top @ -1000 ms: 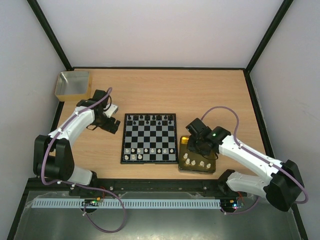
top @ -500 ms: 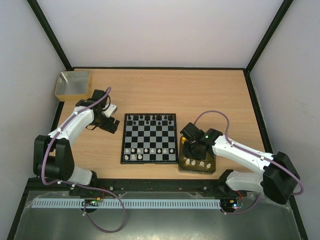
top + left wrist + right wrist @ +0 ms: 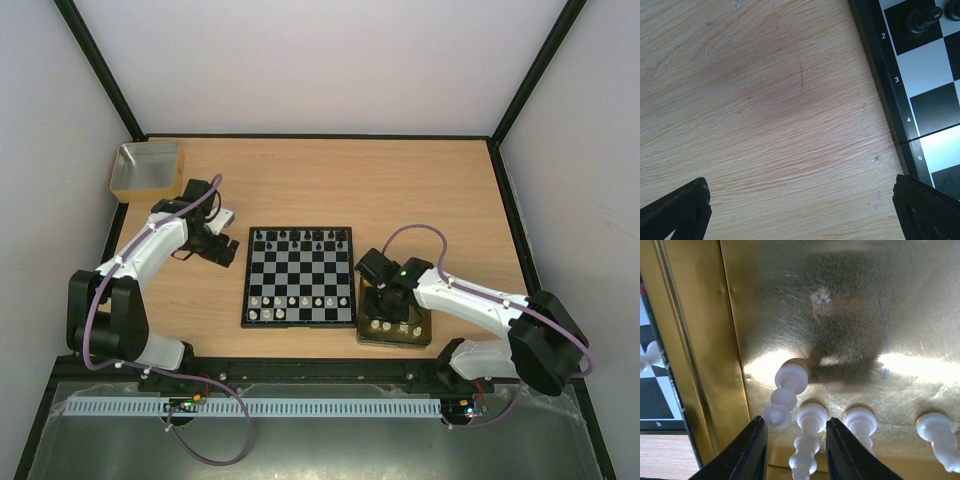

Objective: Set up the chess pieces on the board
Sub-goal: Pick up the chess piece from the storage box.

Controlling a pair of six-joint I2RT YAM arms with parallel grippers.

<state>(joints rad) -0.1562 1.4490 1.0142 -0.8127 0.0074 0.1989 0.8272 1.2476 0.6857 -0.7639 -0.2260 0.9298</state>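
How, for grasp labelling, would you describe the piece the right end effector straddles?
Find the gold tray right of the board. White pieces line its near edge; the target stands between the right end effector's fingers, the leftmost piece, set back from the row.

White arms [image 3: 150, 243] with black joints, purple cables [image 3: 415, 227], black left claw [image 3: 800, 212] and right claw [image 3: 797, 452]

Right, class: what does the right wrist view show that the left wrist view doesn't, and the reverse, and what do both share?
Only right wrist: the gold tray holding white chess pieces, one between the right gripper's open fingers. Only left wrist: a black piece, and the left gripper, open. Both: an edge of the board and some wooden table.
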